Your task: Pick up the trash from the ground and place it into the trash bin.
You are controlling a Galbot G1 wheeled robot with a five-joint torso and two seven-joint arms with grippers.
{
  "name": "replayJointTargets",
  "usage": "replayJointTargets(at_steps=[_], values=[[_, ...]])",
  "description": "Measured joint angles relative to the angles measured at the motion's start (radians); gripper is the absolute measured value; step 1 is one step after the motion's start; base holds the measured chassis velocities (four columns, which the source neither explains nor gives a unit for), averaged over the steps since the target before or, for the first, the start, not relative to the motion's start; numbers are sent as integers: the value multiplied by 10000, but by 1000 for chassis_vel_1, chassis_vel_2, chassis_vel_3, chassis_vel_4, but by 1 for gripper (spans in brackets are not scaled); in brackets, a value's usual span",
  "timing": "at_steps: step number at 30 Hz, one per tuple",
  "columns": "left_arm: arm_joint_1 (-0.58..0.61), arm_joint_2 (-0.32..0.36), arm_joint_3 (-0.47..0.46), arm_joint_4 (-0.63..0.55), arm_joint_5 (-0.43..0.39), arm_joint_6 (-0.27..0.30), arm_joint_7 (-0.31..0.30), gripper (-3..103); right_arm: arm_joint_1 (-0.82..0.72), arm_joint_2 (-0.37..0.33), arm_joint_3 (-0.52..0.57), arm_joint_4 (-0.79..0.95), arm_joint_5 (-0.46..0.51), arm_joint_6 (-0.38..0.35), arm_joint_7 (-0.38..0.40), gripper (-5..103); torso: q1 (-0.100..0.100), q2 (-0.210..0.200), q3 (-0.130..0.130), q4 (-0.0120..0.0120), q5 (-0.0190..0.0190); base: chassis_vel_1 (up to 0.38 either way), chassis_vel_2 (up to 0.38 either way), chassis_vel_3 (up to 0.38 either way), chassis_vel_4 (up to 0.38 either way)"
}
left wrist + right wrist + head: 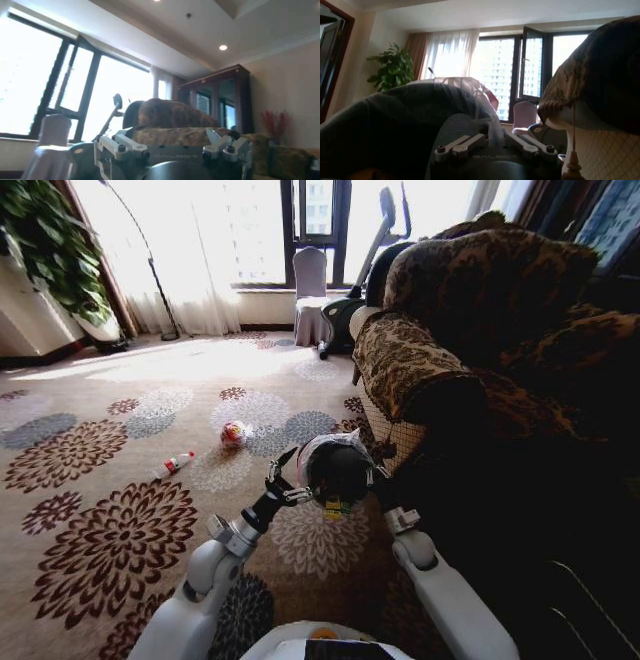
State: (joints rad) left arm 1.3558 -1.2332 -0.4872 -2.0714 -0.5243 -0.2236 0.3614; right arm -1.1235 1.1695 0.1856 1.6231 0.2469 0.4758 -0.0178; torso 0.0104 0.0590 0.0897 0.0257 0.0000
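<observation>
Low in the middle of the head view: trash bin (335, 465) with ruffled liner, beside the armchair (480, 330) that fills the right side. Left gripper (283, 483) spread wide at the bin's left wall, gripping nothing; right gripper (378, 477) pressed by its right wall, clenched shut. Open carpet (110, 480) across the whole left half, with a red-white wad (234, 434) and a red-capped bottle (178, 463) left of centre. Right wrist view: bin liner (405, 120) close up, plant (392, 71) at the left edge.

Flowered carpet (110, 510) bears a red-white wad (234, 434) (bottle (177, 464) nearby).
</observation>
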Motion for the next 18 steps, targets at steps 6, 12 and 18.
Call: replayJointTargets(at_steps=[6,12,18], values=[[-1021,144,-806,2154,821,556,-3709,96,-341,-65,122,475,26,-30,-1,0,0,0,0,-1,-2,0,0,0,0],[-1263,470,-906,3596,442,1223,-4526,97,-658,-28,242,671,12,-6,-1,0,0,0,0,0,-1,64,74,-74,-86],[-1707,695,-1342,4835,843,1064,-4381,96,-927,64,275,812,-81,66,-4,0,0,0,1,2,0,191,180,-191,-203]])
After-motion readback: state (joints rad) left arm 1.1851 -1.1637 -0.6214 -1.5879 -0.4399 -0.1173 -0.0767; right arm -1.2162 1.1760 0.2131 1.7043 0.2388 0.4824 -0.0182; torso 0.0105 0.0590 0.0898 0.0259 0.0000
